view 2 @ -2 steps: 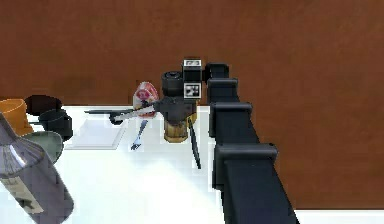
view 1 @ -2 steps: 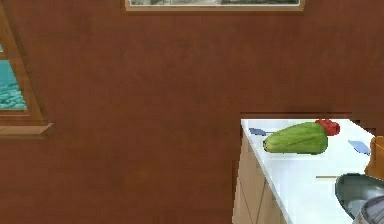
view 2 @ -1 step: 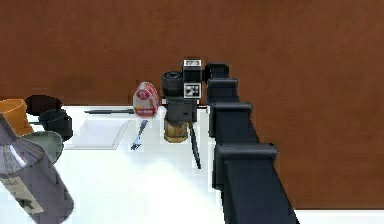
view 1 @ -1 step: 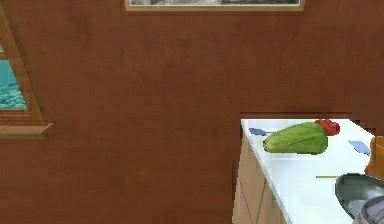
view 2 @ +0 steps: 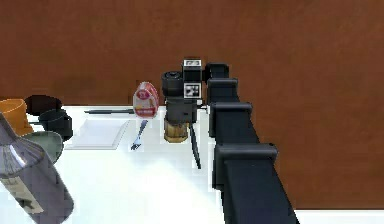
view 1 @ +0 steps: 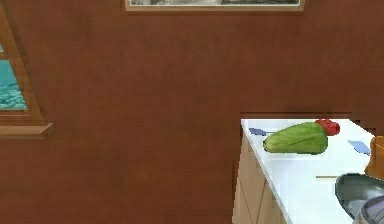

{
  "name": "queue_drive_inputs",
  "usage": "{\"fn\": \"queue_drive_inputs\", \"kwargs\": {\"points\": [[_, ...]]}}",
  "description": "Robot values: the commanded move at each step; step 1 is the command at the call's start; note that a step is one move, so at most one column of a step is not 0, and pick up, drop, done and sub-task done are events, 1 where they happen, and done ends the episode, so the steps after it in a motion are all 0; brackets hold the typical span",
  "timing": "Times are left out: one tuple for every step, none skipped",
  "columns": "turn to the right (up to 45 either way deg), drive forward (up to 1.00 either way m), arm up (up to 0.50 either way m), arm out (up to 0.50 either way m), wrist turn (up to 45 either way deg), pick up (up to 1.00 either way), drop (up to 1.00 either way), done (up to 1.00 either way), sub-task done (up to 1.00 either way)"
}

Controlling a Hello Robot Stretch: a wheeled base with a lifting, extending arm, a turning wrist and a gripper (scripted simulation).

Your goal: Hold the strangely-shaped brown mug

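White surface [view 2: 150,185] before a brown wall [view 2: 300,50]. My arm [view 2: 235,140] reaches out, presumably to bring its fingers [view 2: 195,150] to the brown object [view 2: 178,128]; their grip I cannot tell.

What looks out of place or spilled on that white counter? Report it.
Nothing stands out. The orange cup and black cup stand upright on the white counter, and no spill shows around the brown thing.

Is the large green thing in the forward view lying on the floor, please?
No, the green thing lies on the white countertop, beside a small red thing.
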Motion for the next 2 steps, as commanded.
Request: {"fn": "queue_drive_inputs", "kwargs": {"points": [[0.0, 0.0, -0.08, 0.0, 0.0, 0.0, 0.0, 0.0, 0.0], [0.0, 0.0, 0.0, 0.0, 0.0, 1.0, 0.0, 0.0, 0.0]]}}
